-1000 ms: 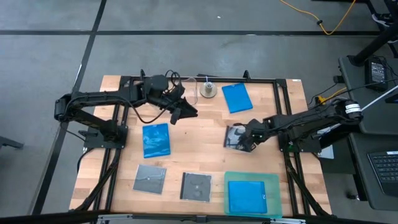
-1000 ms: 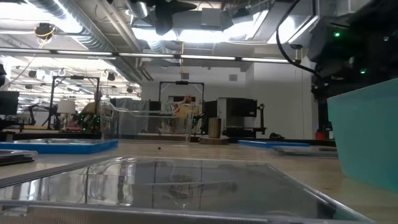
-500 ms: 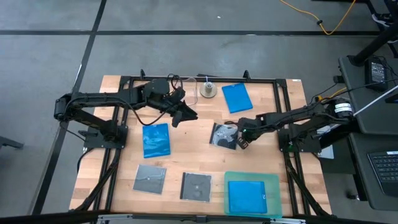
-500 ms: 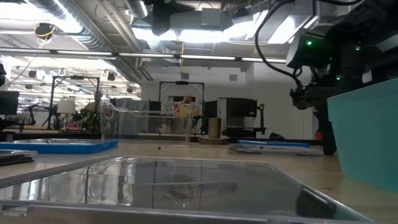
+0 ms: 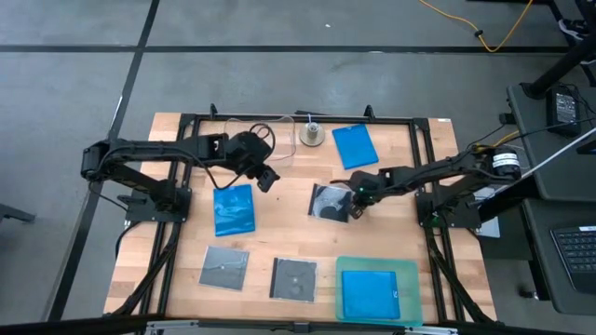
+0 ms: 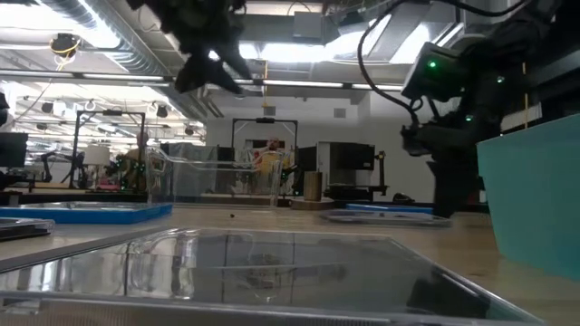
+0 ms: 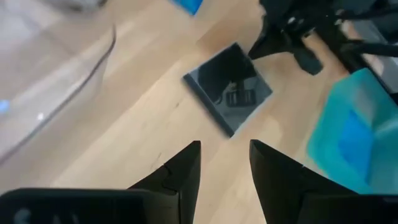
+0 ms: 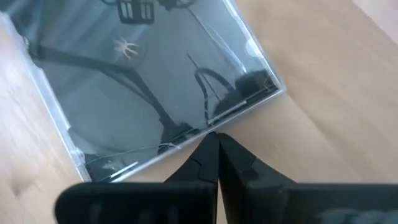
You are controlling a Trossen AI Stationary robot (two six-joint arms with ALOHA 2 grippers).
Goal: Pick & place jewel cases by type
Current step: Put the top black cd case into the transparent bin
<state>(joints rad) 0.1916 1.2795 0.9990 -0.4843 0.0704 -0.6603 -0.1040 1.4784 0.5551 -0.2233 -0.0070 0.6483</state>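
One grey case [image 5: 329, 201] mid-tabletop, nudged by pinched-shut right hand [image 5: 355, 198]; keep push low, square. Left hand [image 5: 267, 179] part-open, empty.

Six thin jewel cases lay flat, five on the wooden table and a blue one in the teal bin, three bright blue rectangles and three dark grey squares. One blue case [image 5: 355, 146] sat near the far edge, a second blue case [image 5: 234, 209] lay left of centre, and a third blue case [image 5: 370, 293] rested at the near right. One grey case [image 5: 331, 201] lay mid-table, slightly askew, while a second grey case [image 5: 224, 268] and a third grey case [image 5: 294, 279] sat side by side along the near edge.
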